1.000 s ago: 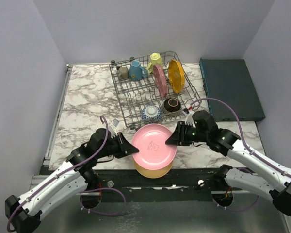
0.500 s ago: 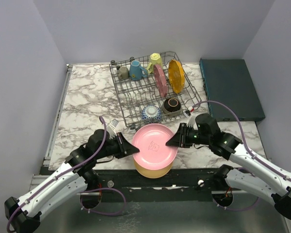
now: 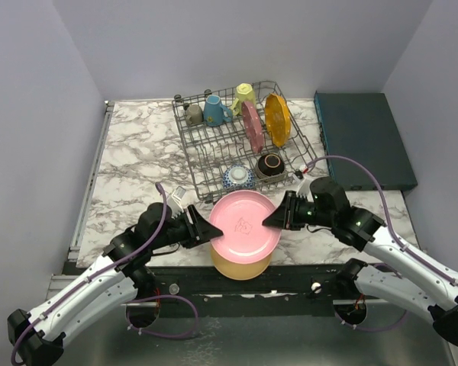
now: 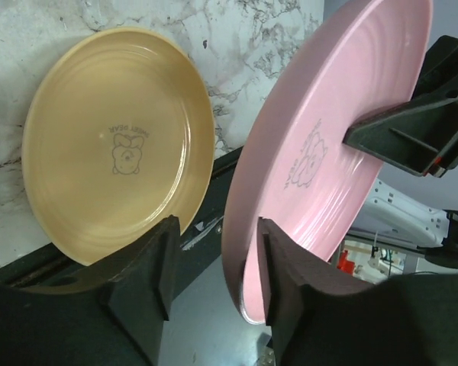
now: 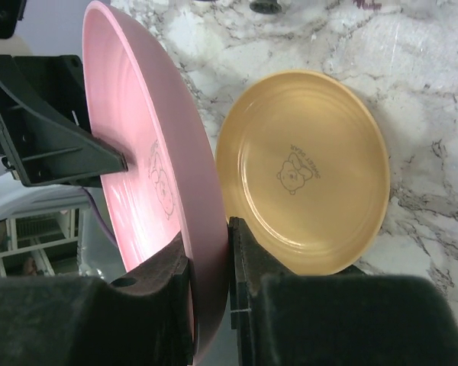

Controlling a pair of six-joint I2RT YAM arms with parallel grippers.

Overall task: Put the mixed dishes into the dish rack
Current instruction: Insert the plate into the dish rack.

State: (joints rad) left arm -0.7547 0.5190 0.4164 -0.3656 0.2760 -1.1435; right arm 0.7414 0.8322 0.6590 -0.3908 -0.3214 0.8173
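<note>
A pink plate (image 3: 244, 225) hangs just above a tan plate (image 3: 240, 268) that lies at the table's near edge. My right gripper (image 3: 269, 221) is shut on the pink plate's right rim; in the right wrist view the rim (image 5: 206, 252) is pinched between both pads. My left gripper (image 3: 210, 231) is open around the left rim (image 4: 240, 252), with a gap at one pad. The dish rack (image 3: 189, 149) at the back holds mugs (image 3: 214, 110), two dotted plates (image 3: 276, 118) and two bowls (image 3: 270, 164).
A flat dark teal box (image 3: 362, 141) lies to the right of the rack. Walls close in the left, back and right sides. The tan plate (image 4: 114, 145) overhangs the dark front rail of the table (image 3: 137, 152).
My right gripper closed on the pink plate's rim, then my left gripper opened off the opposite rim. The plate has shifted slightly up and right.
</note>
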